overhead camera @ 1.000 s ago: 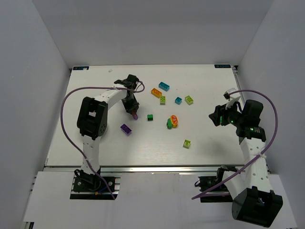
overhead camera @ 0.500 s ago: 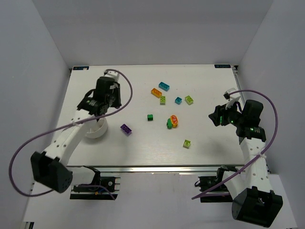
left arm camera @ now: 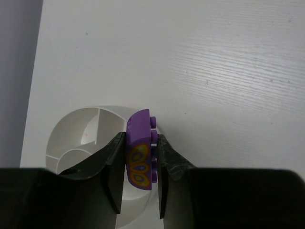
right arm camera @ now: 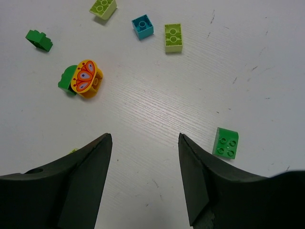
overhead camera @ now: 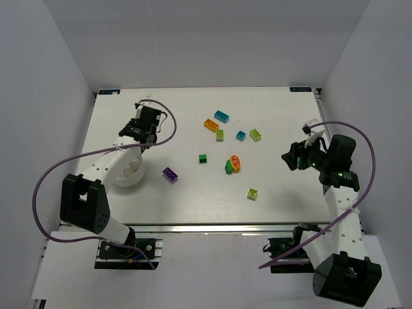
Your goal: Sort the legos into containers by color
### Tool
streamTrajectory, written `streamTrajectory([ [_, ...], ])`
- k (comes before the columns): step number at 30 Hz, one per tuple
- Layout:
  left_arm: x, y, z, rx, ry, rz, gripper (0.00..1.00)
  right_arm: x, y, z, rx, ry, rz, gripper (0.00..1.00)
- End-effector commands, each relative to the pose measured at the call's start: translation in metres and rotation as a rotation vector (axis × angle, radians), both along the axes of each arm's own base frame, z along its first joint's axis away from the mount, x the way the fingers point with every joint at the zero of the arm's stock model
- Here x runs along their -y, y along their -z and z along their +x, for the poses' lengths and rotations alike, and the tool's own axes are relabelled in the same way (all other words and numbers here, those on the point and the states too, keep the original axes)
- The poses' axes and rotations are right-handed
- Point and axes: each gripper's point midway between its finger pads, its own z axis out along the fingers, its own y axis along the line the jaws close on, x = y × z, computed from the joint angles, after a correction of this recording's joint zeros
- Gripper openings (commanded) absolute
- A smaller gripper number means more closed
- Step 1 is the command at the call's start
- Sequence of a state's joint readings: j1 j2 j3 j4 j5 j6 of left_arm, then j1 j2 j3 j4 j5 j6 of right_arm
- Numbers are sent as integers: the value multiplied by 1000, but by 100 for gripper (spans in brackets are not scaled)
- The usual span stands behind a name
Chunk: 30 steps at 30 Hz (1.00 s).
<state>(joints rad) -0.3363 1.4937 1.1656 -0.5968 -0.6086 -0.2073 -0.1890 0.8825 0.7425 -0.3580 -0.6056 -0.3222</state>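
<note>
My left gripper (left arm camera: 141, 135) is shut on a purple lego (left arm camera: 140, 152) printed with yellow ovals, held on edge over the right rim of the white divided bowl (left arm camera: 76, 125). From above, the left gripper (overhead camera: 140, 136) hangs by the bowl (overhead camera: 126, 177) at the table's left. Another purple lego (overhead camera: 170, 174) lies just right of the bowl. My right gripper (right arm camera: 144, 136) is open over bare table, also seen from above as the right gripper (overhead camera: 291, 156). Ahead of it lie an orange butterfly lego (right arm camera: 86, 78) against a green one (right arm camera: 66, 80), and a green lego (right arm camera: 226, 142) to its right.
Loose bricks lie mid-table: dark green (overhead camera: 203, 158), lime green (overhead camera: 252, 194), cyan (overhead camera: 222, 116), orange (overhead camera: 211, 125), small cyan (overhead camera: 241, 135) and lime (overhead camera: 255, 134). White walls enclose the table on three sides. Purple cables loop off both arms.
My left arm has swung from mid-table back to the left, carrying the purple lego over the bowl. The right arm has not moved.
</note>
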Motion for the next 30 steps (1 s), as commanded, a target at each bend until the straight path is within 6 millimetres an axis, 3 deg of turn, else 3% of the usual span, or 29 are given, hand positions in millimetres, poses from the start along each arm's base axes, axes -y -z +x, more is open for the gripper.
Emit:
streamTrajectory([
  [1,-14,-39,14,142,-110,7,0,-2,-14,0,43,-16,-4,63],
  [6,-23,-36,11,148,-161,36,0,-1,-15,1,47,-16,-9,63],
  [11,-37,-15,-6,89,-292,79,0,0,-13,1,45,-13,-12,63],
  [21,-35,2,-10,57,-294,64,0,1,-12,2,41,-12,-10,63],
  [23,-35,2,-9,57,-297,64,20,0,-12,1,39,-17,-9,63],
  [24,-34,1,-9,55,-294,63,36,1,-12,1,39,-14,-9,64],
  [27,-34,0,-8,59,-292,62,64,1,-12,1,36,-14,-7,64],
  [30,-34,-3,-7,64,-293,63,71,0,-12,0,37,-20,-6,64],
])
